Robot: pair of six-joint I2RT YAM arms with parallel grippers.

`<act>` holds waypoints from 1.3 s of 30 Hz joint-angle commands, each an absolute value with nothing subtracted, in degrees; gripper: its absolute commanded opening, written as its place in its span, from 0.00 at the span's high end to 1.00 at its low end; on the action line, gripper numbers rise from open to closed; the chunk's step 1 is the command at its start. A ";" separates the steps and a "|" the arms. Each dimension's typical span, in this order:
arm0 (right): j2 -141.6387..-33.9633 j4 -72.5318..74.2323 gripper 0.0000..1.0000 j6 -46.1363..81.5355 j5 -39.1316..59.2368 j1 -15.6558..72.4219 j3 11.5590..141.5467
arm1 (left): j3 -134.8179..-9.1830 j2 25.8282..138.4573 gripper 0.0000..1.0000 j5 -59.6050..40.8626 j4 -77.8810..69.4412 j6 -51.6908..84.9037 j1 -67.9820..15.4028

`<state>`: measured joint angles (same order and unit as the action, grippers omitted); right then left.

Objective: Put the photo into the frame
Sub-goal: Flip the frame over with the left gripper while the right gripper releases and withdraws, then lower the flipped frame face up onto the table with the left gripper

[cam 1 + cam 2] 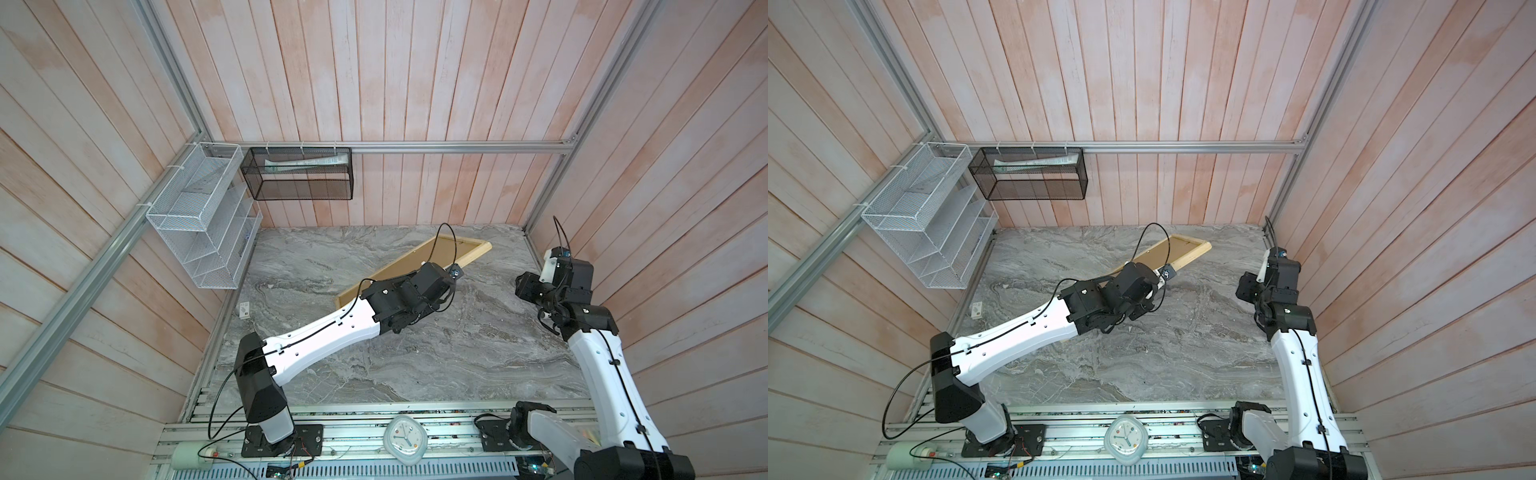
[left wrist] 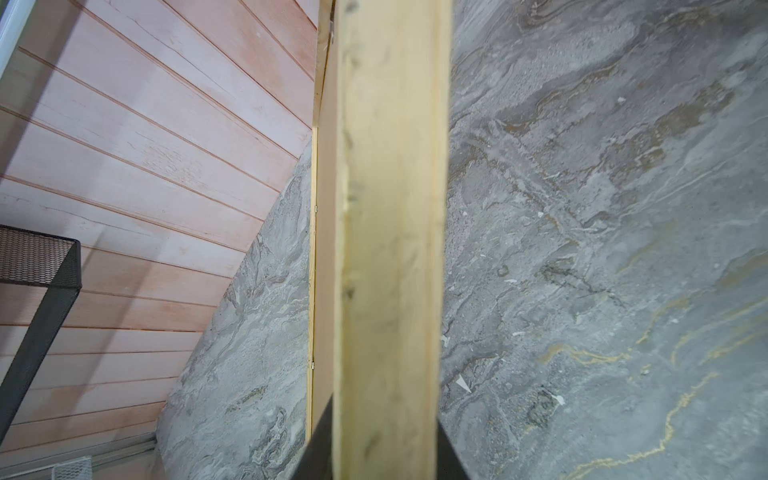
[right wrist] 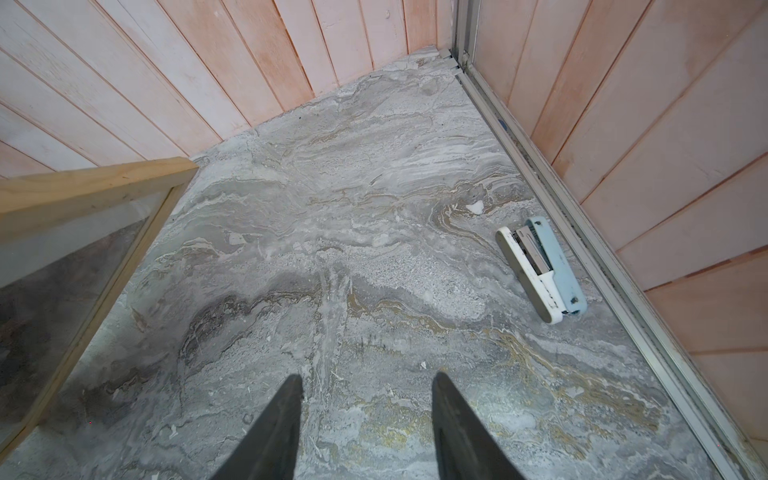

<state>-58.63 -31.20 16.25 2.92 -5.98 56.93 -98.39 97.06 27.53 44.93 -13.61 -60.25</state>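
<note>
The left arm (image 1: 324, 332) reaches toward two o'clock, left gripper (image 2: 384, 449) clamping a slat of the frame (image 1: 474, 254), whose long axis runs eight-to-two o'clock. The right gripper (image 3: 368, 378) gapes, empty.

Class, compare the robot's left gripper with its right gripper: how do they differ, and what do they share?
The left gripper is shut on a slat of the frame; the right gripper is open and empty. The left sits near the middle of the table; the right hangs near the right wall. Both have dark tapered fingers.
</note>
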 commanded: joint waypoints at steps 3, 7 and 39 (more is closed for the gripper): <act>-57.64 -30.22 0.48 15.64 3.95 -6.86 55.97 | -104.72 94.32 1.00 20.79 41.94 -1.35 -58.25; -57.66 -30.11 0.48 15.47 4.48 -6.92 55.80 | -108.22 93.61 1.00 15.01 42.06 1.74 -55.86; -59.52 -27.84 0.48 16.19 8.86 -7.04 52.46 | -79.28 83.07 1.00 -34.58 -7.51 43.97 -19.37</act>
<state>-59.20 -28.82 16.25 7.64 -6.81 53.10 -81.87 85.54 -27.97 17.17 33.89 -21.37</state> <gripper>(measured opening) 0.516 0.236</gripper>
